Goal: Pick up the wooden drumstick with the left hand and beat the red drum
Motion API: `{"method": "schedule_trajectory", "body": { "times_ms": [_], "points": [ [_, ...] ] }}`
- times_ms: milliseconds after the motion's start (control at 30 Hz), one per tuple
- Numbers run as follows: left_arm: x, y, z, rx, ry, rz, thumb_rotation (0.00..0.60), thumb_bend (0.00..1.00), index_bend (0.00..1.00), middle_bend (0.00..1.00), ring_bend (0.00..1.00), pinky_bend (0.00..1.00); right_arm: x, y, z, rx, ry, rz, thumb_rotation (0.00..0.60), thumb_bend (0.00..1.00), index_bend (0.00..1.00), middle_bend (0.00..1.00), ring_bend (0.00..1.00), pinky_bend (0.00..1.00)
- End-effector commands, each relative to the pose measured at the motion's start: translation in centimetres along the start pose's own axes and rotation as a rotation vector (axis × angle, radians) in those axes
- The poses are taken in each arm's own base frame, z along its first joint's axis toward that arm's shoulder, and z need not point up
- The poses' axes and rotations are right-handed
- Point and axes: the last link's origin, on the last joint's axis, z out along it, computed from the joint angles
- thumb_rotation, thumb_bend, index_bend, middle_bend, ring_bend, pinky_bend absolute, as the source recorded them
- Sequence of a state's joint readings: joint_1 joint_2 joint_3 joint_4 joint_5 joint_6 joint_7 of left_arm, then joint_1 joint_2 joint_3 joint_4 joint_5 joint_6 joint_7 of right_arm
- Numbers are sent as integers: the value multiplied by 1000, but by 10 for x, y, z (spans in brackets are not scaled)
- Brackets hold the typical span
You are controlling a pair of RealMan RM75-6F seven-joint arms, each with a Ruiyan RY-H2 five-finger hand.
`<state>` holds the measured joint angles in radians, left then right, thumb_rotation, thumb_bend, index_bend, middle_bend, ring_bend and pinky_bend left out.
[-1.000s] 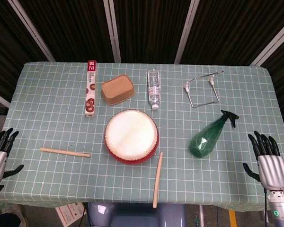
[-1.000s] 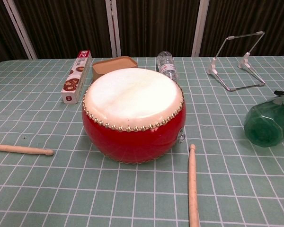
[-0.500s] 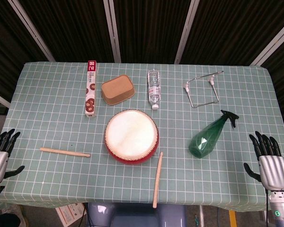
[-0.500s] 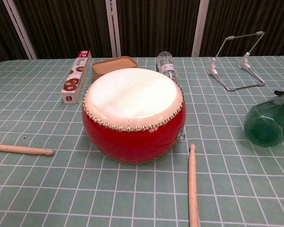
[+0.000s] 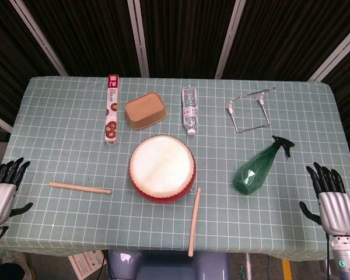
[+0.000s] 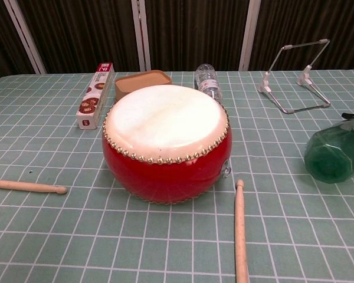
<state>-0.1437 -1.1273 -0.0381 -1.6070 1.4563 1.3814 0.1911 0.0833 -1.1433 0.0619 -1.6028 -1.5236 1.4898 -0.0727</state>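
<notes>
Drumsticks lay on the table (image 5: 58,134) in the head view: one drumstick (image 5: 80,188) flat to the left of the red drum (image 5: 161,168), well apart from it, and a second drumstick (image 5: 194,221) just off the drum's lower right, its tip near the drum's side. The left hand (image 5: 2,192) hovered at the table's left edge, fingers spread and holding nothing, apart from the nearer stick. The right hand (image 5: 332,201) hung at the right edge, likewise spread and empty. Behind the drum sat a long box (image 5: 111,116), a tan bowl (image 5: 144,109), a water bottle (image 5: 189,108) and a wire stand (image 5: 249,108); a green spray bottle (image 5: 258,168) lay on its side to the right.

From the chest view, the drum (image 6: 166,143) stood upright mid-table, one drumstick (image 6: 27,186) at the left and the other (image 6: 241,232) at its lower right. Neither hand showed there.
</notes>
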Motion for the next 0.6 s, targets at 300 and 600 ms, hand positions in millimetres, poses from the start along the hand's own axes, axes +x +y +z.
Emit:
{"method": "schedule_trajectory", "body": {
  "times_ms": [300, 600],
  "points": [
    [-26, 24, 46, -19, -108, 112, 600, 229, 369, 909, 920, 903, -2, -3, 2, 17, -2, 14, 600, 313, 0, 0, 0, 15],
    [-53, 33, 63, -22, -200, 192, 600, 281, 459, 1000, 1000, 991, -2, -2, 2, 15, -4, 20, 600, 313, 0, 0, 0, 15]
  ]
}}
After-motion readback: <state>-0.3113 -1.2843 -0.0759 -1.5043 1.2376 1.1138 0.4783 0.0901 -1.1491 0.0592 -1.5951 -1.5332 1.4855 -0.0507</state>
